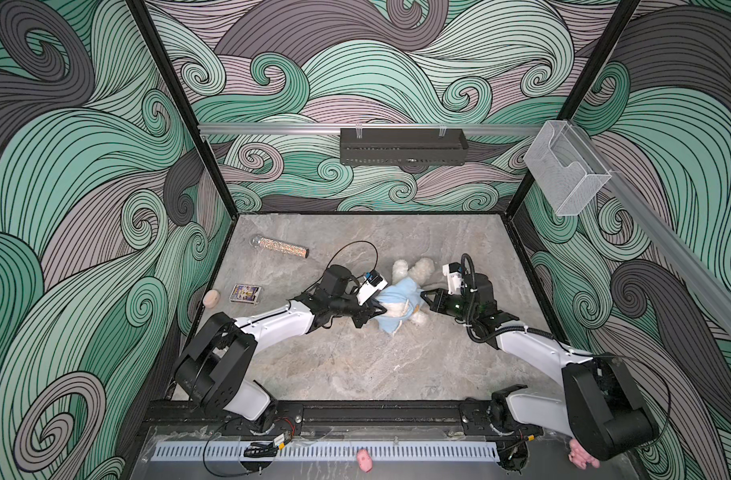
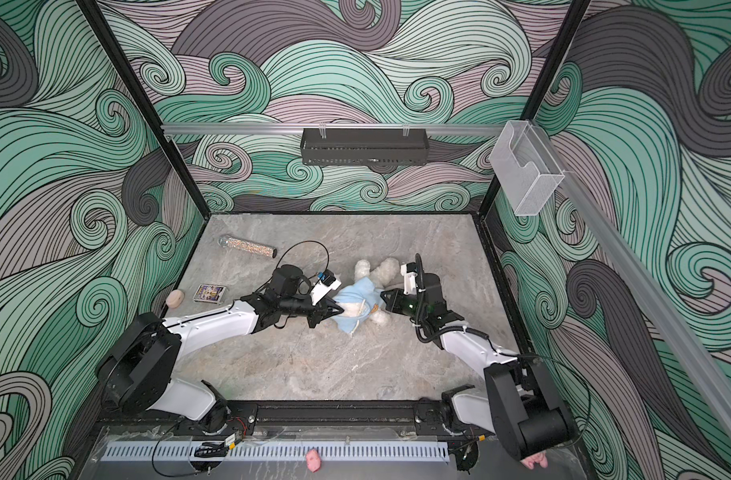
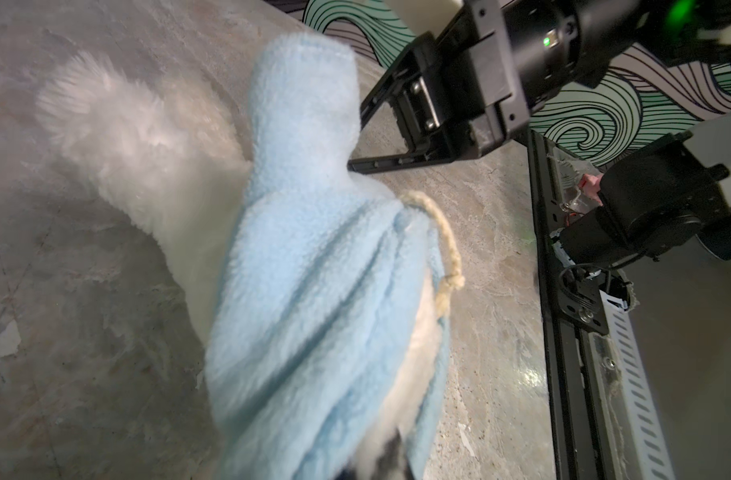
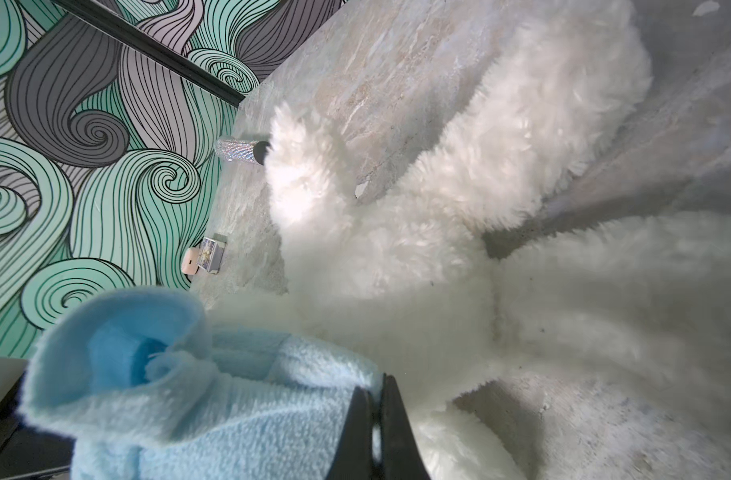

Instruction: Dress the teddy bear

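1. Fluffy white plush teddy bear (image 1: 415, 268), just right of centre in both top views and a little below mid-height of the frame, lying flat on the grey marbled tabletop (image 1: 355, 365).
2. Around its middle, a pale blue fleece garment (image 1: 399, 296), bunched and only partly on. White furry limbs poking out above and below the cloth. One open sleeve (image 4: 123, 332), apparently empty, at lower left of the right wrist view. A cream cord (image 3: 442, 237) trailing from the fleece.
3. Left gripper (image 1: 378, 309) at the garment's left side, clenched on a gathered fold of blue fleece. Tips barely visible at the bottom edge of the left wrist view.
4. Right gripper (image 1: 426, 296) at the garment's right side, jaws pinched together on the fleece edge.
5. Handling, as a judgement: probably very light, soft and squashy, and likely to slide across the smooth top when the cloth is tugged. Long fur likely to slip out of a pinch. Best holds probably the hem or sleeve opening for pulling, and a paw or leg for steadying.
6. Farther out:
   - At the table's left: a glittery cylindrical tube (image 1: 280, 246), a small printed card box (image 1: 245, 294) and a pale peach round lump (image 1: 211, 298).
   - Along the bottom edge: a small pink plush toy (image 1: 364, 459), with a second pink plush toy (image 1: 582, 457) at lower right.
   - Top centre: a black perforated metal basket (image 1: 403, 147).
   - Upper right: a silver-white metal mesh holder (image 1: 567, 166).
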Motion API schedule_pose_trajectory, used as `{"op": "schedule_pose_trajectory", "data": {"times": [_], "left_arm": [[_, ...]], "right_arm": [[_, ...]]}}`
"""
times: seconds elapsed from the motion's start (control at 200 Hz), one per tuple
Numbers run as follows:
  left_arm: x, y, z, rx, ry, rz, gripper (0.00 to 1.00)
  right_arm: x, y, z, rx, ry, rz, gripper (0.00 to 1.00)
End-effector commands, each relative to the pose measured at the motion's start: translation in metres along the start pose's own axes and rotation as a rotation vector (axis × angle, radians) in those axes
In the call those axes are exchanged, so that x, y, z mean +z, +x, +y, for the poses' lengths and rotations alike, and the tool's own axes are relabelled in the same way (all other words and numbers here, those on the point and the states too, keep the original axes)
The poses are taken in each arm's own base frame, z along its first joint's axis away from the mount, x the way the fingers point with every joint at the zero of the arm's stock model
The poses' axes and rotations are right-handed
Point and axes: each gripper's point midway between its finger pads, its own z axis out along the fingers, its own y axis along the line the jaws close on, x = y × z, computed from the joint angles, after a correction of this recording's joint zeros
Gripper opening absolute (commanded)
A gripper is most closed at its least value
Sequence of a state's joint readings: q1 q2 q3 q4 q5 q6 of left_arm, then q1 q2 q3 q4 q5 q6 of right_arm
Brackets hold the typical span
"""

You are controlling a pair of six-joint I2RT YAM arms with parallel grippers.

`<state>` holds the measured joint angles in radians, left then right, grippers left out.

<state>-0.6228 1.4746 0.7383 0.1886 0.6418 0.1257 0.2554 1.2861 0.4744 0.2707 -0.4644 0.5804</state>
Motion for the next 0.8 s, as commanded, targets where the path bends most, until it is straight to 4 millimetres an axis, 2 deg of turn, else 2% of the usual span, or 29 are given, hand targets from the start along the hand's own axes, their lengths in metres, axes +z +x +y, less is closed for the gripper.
{"op": "schedule_pose_trajectory", "data": {"times": [0.0, 0.055, 0.115, 0.315, 0.33, 0.45, 0.525, 0.58, 0.7, 0.795], "left_arm": [[-0.019, 0.003, -0.035, 0.056, 0.135, -0.024, 0.0], [-0.021, 0.001, -0.04, 0.062, 0.158, -0.043, 0.0], [-0.02, -0.002, -0.039, 0.053, 0.157, -0.054, 0.0], [-0.011, -0.01, -0.022, -0.046, 0.088, -0.073, 0.0], [-0.006, -0.004, -0.018, -0.073, 0.081, -0.055, 0.0], [0.005, 0.01, -0.002, -0.141, 0.009, 0.003, 0.0], [0.01, 0.025, 0.008, -0.16, -0.042, 0.074, 0.0], [0.013, 0.029, 0.013, -0.172, -0.063, 0.094, 0.01], [0.015, 0.023, 0.017, -0.2, -0.077, 0.075, 0.02], [0.018, 0.02, 0.019, -0.223, -0.074, 0.056, 0.15]], "right_arm": [[-0.011, 0.001, -0.108, 0.224, 0.323, -0.061, 0.0], [-0.003, 0.004, -0.111, 0.255, 0.301, -0.042, 0.0], [0.009, 0.006, -0.102, 0.25, 0.256, -0.009, 0.0], [0.035, 0.009, -0.047, 0.006, 0.151, 0.059, 0.05], [0.036, 0.01, -0.043, -0.016, 0.142, 0.063, 0.06], [0.04, 0.011, -0.008, -0.135, 0.031, 0.066, 0.14], [0.045, 0.014, 0.011, -0.17, -0.046, 0.075, 0.17], [0.049, 0.017, 0.023, -0.189, -0.087, 0.091, 0.2], [0.057, 0.025, 0.031, -0.215, -0.102, 0.12, 0.24], [0.056, 0.025, 0.032, -0.221, -0.102, 0.118, 0.25]]}}
